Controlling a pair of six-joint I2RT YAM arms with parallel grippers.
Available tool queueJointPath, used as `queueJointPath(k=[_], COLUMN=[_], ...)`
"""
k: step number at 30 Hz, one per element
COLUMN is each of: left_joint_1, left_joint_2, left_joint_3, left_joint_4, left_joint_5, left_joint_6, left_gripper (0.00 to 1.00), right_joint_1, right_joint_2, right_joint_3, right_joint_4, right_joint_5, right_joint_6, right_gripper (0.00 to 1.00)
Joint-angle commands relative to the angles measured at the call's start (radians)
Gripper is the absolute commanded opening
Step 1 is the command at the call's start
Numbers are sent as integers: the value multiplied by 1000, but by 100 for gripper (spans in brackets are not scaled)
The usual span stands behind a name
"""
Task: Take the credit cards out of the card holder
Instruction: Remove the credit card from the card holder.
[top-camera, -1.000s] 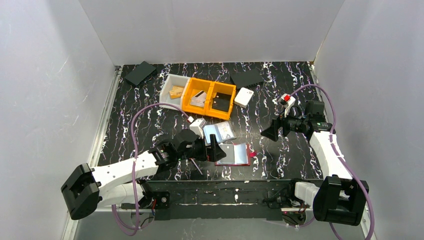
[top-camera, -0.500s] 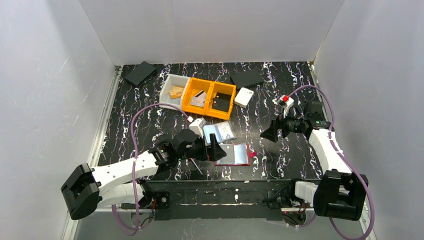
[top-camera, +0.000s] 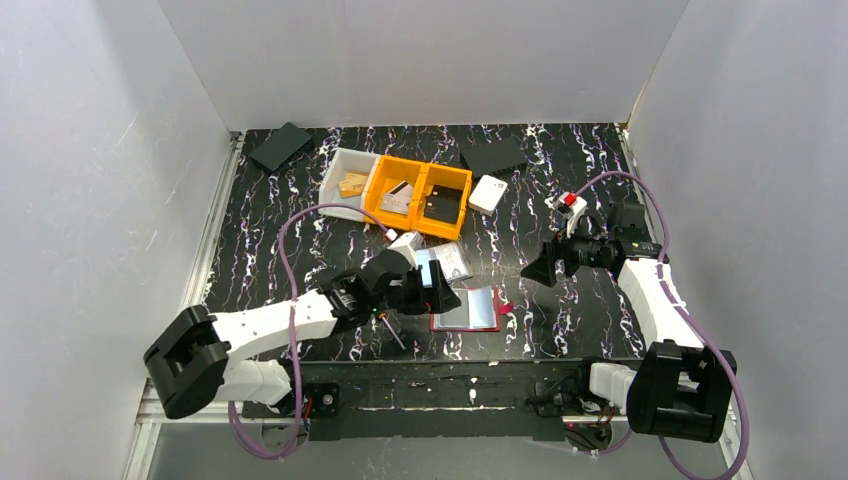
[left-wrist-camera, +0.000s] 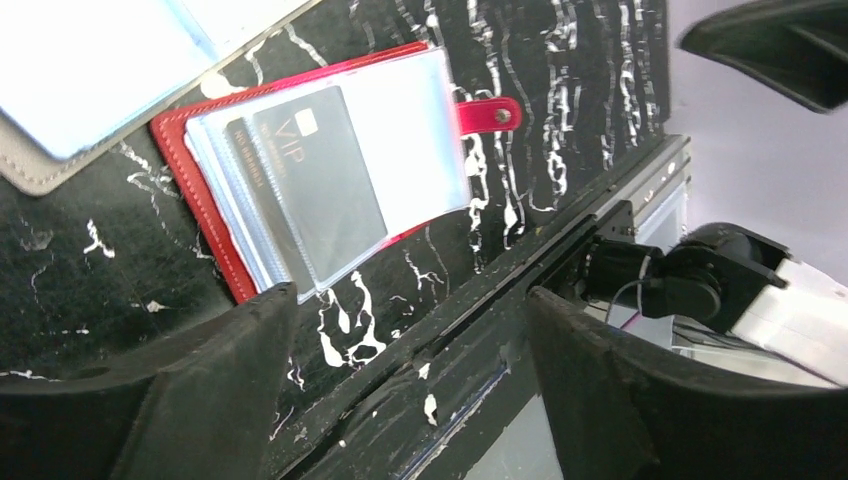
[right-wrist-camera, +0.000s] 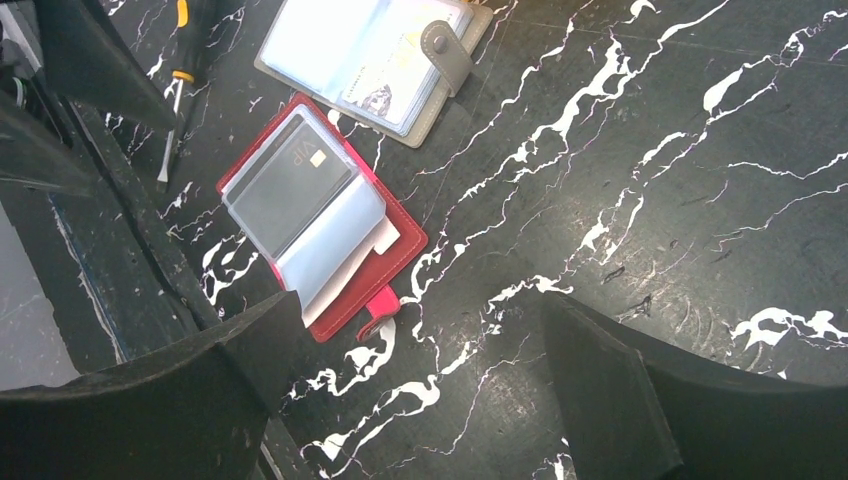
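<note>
A red card holder lies open on the black marbled table, its clear sleeves fanned, a dark credit card marked VIP in the top sleeve. In the top view the red card holder sits near the front edge. My left gripper hovers at its left edge. In the left wrist view the left gripper is open with only table between the fingers. My right gripper hangs open to the holder's right, apart from it. The right wrist view shows the red card holder and the VIP card above the open right gripper.
A grey card holder with pale blue sleeves lies open just behind the red one. A screwdriver lies under my left arm. White and orange bins at the back hold cards. A white box and black pads lie further back.
My left arm has reached right, bringing its gripper up to the red holder's left edge, jaws slightly narrower. The right arm has barely moved.
</note>
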Motion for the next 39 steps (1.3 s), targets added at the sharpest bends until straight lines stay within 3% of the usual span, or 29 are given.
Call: queueJointPath(k=[1,4,9,11,17,27,39], left_joint_1=[8,8,6,2,-2,-7,-6], left_joint_2=[59,99,200,252,339,444,477], left_joint_3=[17,35,155,198,309,416,415], left_joint_4=[-7,-28,-208,-236,-346,-471,-401], left_joint_5=[-14,-9,-26,-27,-21,-39,72], left_joint_6=[-61,-83,-77,-72,-47,-56,-56], left_gripper=[76,66,60,51,43,47,50], right_joint_1=[-5,-4,-5,-5,-5,-4,9], right_joint_2=[-22,-29,-33,-33,-26,-16,-4], right_joint_3=[22,20,21,21,23,24,29], right_joint_4=[-10,-9,-11,-12,-16,-18,-21], right_joint_5=[-21,-24,-29,-35,-38,-38,-45], right_joint_6=[-20,-21,-21,-22,-24,-27,-32], right_gripper=[98,98,98,98,98,98,98])
